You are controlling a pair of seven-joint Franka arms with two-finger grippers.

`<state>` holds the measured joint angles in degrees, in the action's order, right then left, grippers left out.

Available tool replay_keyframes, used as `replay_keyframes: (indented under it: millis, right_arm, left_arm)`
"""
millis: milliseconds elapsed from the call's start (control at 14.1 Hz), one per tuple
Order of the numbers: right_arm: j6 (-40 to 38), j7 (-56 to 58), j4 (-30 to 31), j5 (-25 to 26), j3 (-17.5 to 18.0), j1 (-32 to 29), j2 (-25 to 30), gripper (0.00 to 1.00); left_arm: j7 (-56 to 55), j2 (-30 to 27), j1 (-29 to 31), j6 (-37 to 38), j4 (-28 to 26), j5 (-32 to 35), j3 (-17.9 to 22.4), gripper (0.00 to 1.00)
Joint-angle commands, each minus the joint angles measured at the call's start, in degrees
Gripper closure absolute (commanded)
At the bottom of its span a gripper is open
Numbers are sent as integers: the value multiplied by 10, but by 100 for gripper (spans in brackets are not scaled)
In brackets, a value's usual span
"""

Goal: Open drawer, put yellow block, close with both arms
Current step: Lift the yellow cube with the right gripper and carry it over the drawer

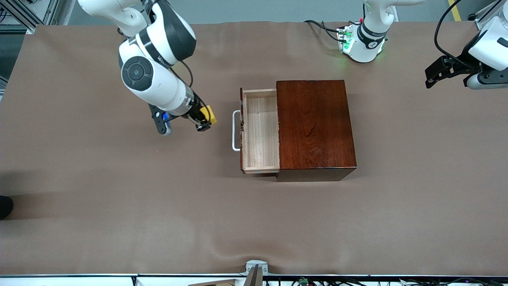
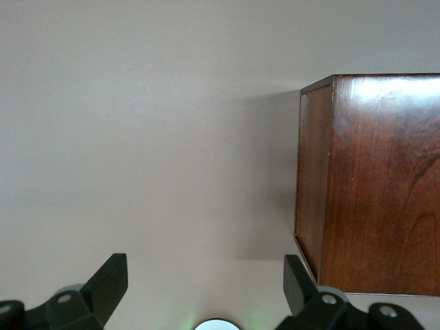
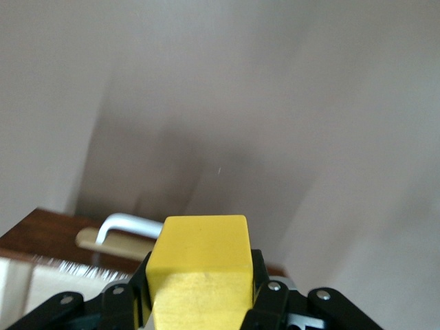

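Note:
The drawer [image 1: 260, 131] stands pulled out of the mahogany box [image 1: 313, 123], its pale tray bare and its white handle [image 1: 236, 131] pointing toward the right arm's end of the table. My right gripper [image 1: 204, 119] hangs over the table in front of the drawer, shut on the yellow block [image 1: 209, 114]. In the right wrist view the yellow block [image 3: 199, 268] fills the jaws of the right gripper [image 3: 199, 282], with the handle [image 3: 130, 223] just past it. My left gripper [image 1: 438, 74] waits open over the table toward the left arm's end. Its fingers [image 2: 110, 282] are spread wide beside the box [image 2: 371, 179].
Cables [image 1: 323, 27] lie by the left arm's green-lit base [image 1: 363, 43]. A metal bracket [image 1: 256, 270] sits at the table's edge nearest the front camera. A dark object [image 1: 4, 206] pokes in at the right arm's end.

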<state>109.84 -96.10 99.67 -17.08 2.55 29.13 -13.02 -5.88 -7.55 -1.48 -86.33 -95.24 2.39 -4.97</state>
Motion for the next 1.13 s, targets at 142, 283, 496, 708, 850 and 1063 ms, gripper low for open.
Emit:
replay_keyframes:
  millis: [142, 283, 496, 708, 850, 1063]
  right_arm:
    - [-2, -158, -120, -23, -8, 55, -87, 100]
    - [26, -206, -141, -23, -8, 73, -113, 100]
    - [68, -224, -137, -21, -9, 95, -133, 100]
    - [74, -225, -136, -20, -9, 103, -141, 100]
    - [87, -226, -135, -21, -9, 111, -150, 100]
    - [105, -234, -133, -16, -9, 121, -162, 100]
  left_arm:
    - [10, -1, 10, 8, 8, -12, -4, 0]
    - [9, 0, 10, 8, 7, -13, -4, 0]
    - [9, -1, 10, 8, 8, -13, -3, 0]
    - [6, 0, 10, 8, 14, -13, -4, 0]
    - [5, 0, 9, 8, 15, -13, -4, 0]
    - [6, 0, 9, 8, 14, -13, -4, 0]
